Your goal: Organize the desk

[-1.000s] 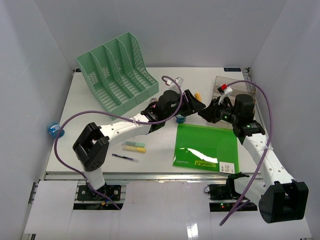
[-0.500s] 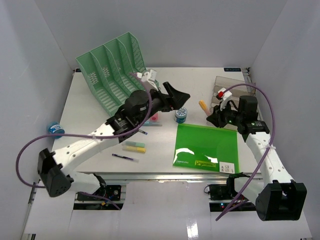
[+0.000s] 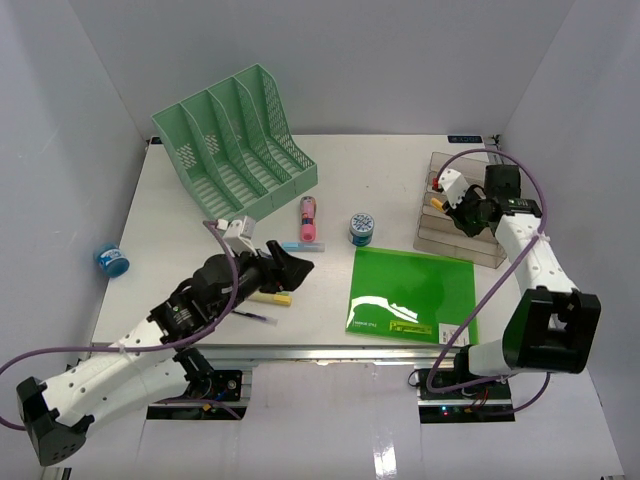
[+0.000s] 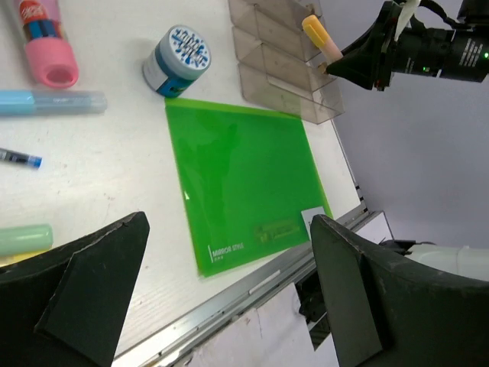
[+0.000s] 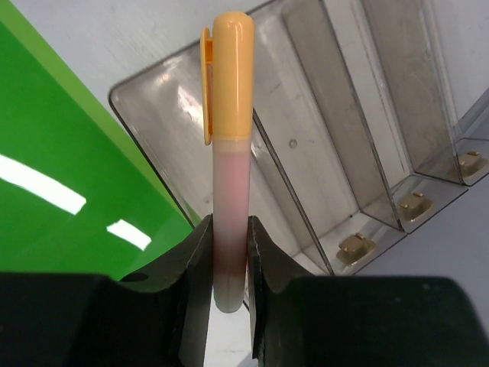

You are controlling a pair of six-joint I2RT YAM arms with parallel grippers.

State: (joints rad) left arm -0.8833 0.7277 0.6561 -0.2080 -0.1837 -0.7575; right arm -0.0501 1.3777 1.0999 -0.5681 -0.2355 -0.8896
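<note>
Now my right claw (image 5: 229,260) pinches the marker (image 5: 231,115) low on its barrel, over the clear organizer (image 5: 328,145); I judge it light, stiff, slick. My left claw (image 4: 229,222) gapes empty above the table (image 4: 99,191), near its front edge.

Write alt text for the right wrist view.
The right end effector clamps a pink marker with an orange cap, seen in front of a clear divided tray. A green folder lies at the picture's left on the white desk.
</note>
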